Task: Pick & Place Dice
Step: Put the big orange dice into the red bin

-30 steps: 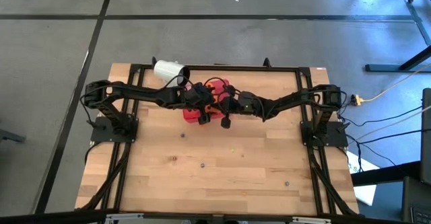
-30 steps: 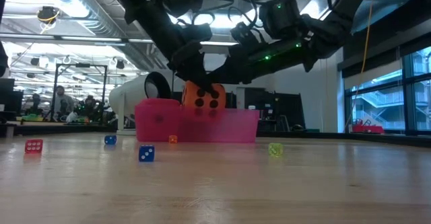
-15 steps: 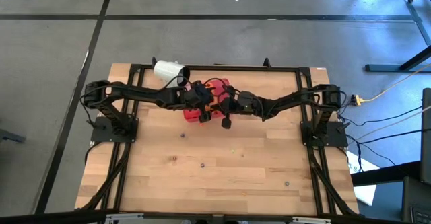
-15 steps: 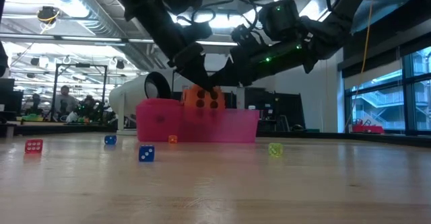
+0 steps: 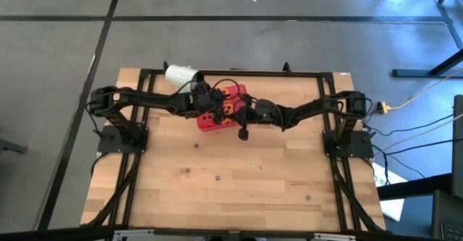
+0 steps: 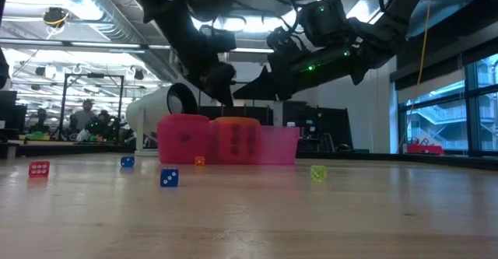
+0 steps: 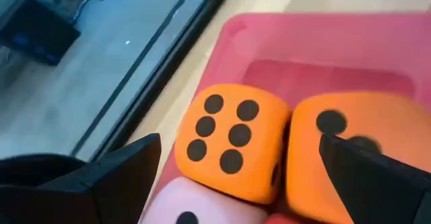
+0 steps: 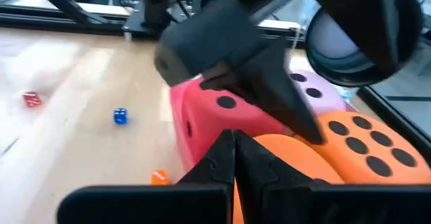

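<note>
The orange die, gripped above the red tray a second ago, has been set down in it beside the other dice. The left gripper is seen spread open above them, holding nothing. The right gripper is closed, empty, at the tray's edge.

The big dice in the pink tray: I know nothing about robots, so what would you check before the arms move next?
1. Left tool open, gripping nothing, above the six-pip orange die: ok.
2. Second orange die, pale pink die and red die packed beside it in the tray: ok.
3. Right tool shut, empty, near the tray: ok.
4. Room between the tools to lift away: cannot tell.
5. White cup on its side, outside the tray: ok.
</note>
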{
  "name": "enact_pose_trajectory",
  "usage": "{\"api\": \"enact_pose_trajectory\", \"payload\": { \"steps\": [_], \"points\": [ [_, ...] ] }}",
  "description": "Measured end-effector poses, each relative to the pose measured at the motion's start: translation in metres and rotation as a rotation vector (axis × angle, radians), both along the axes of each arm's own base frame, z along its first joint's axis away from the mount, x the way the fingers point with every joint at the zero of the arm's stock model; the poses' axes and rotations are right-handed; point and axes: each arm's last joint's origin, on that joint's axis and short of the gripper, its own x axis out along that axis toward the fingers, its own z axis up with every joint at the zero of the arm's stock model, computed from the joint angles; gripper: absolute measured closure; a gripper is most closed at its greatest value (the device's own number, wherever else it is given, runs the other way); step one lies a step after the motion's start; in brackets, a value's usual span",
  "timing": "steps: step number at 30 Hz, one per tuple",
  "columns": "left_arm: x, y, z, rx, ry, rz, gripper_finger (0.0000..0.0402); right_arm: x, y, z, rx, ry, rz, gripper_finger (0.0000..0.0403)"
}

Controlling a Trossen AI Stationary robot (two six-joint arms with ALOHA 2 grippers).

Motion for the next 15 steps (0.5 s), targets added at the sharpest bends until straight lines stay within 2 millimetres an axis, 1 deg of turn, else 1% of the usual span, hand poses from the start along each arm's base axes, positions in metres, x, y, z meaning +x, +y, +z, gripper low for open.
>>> {"api": "enact_pose_trajectory", "payload": {
  "steps": [2,4,8,12,15],
  "points": [
    [0.000,-0.002,0.001,0.020,0.034,-0.048,0.0002,0.000,-0.001,0.000,-0.001,0.000,-0.011,0.0401],
    [-0.001,-0.006,0.007,0.039,0.031,-0.066,0.0002,0.000,-0.002,0.000,-0.009,0.000,-0.024,0.0401],
    [-0.008,-0.018,0.028,0.094,-0.020,-0.059,0.0002,-0.004,-0.003,0.010,-0.056,0.013,-0.108,0.0401],
    [-0.020,-0.030,0.043,0.110,-0.046,-0.051,0.0002,-0.015,-0.006,0.024,-0.080,0.081,-0.197,0.0401],
    [-0.026,-0.037,0.050,0.091,-0.084,-0.033,0.0002,-0.024,-0.009,0.029,-0.030,0.153,-0.244,0.0401]
  ]
}}
